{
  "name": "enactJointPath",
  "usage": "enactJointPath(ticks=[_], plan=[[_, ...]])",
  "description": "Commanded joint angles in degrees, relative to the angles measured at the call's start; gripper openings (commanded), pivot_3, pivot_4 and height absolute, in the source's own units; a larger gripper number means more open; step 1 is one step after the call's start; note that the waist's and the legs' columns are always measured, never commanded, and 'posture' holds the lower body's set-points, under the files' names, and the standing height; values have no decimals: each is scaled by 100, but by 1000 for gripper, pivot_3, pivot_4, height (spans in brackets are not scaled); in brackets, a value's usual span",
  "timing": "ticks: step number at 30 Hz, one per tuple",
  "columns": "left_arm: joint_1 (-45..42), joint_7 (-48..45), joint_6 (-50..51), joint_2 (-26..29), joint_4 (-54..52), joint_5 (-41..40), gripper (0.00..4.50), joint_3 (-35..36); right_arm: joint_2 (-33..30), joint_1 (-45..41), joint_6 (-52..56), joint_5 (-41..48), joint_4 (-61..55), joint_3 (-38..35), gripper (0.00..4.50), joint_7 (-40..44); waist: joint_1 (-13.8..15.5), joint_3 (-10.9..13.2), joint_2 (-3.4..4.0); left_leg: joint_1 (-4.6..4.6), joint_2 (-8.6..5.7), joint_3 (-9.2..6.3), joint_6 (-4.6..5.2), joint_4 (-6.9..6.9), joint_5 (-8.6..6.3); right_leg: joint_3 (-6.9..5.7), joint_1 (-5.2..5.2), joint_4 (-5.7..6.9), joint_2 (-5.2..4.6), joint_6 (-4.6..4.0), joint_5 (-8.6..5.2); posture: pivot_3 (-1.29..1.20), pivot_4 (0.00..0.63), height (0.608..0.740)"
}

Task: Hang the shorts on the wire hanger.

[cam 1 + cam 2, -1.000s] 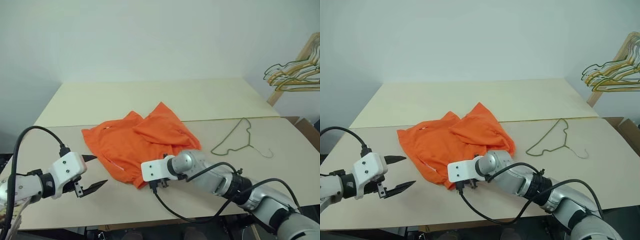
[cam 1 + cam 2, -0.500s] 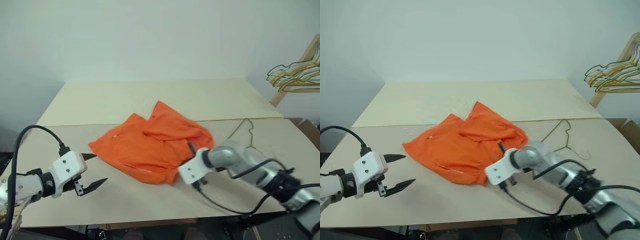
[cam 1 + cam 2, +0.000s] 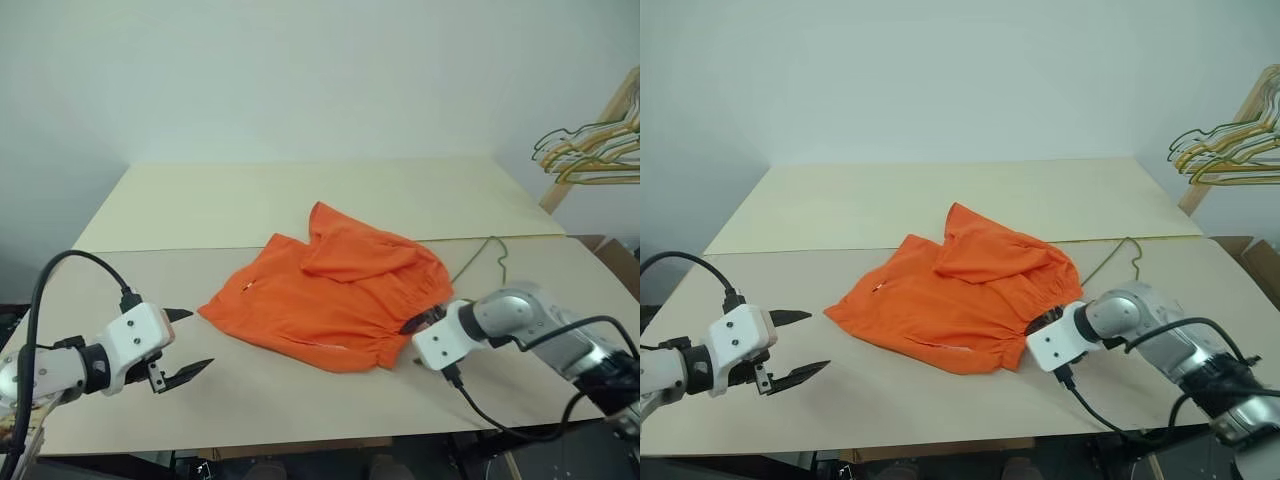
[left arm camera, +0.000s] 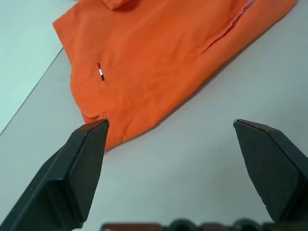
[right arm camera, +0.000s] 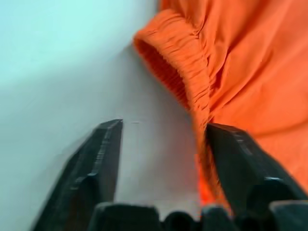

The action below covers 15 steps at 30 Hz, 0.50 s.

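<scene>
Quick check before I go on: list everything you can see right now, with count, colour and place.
shorts: one, bright orange, crumpled on the near table, elastic waistband toward the right claw.
wire hanger: one, olive green, lying on the table just right of the shorts, partly covered by them.
bunched hangers: several, yellow and grey-green, on a wooden rack at the far right.
tables: two, beige, butted together, one behind the other.
wall: one, pale, behind the tables.
left claw: one, black fingers open, over the table left of the shorts.
right claw: one, black fingers open, at the waistband, gripping nothing.
</scene>
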Motion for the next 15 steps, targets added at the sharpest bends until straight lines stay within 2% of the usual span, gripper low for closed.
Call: enactJointPath(ticks=[1,3,7,11,15], plan=[[-60,-46,-125,99,-13,40,4500,95,-47,184,1016,969,-952,-755,4489,112,-2,0,1,1,3,0,0,0,0,0,1,1,3,-1,0,79,0,740],[-125,-50,-147,114,48,67,4500,29,82,269,1798,1230,-1453,-898,4489,6,-30,-1,0,4,13,3,2,0,-1,3,5,3,15,-5,-1,79,0,740],[-247,-47,-165,113,106,113,4500,-103,476,338,3058,1198,-2093,-922,4489,-480,-23,-2,-2,13,27,4,8,0,-6,2,10,4,31,-12,-3,60,0,740],[-380,-80,-238,118,245,142,4500,-194,868,472,3626,791,-2496,-620,4489,-889,-11,-3,-3,1,26,6,6,0,-7,1,-2,2,30,-12,-3,51,0,740],[-518,-86,-324,98,348,173,4500,-300,943,626,3542,-33,-2541,-146,4489,-1127,-1,-3,-3,1,25,8,5,2,-7,-1,0,3,29,-12,-3,42,0,740]])
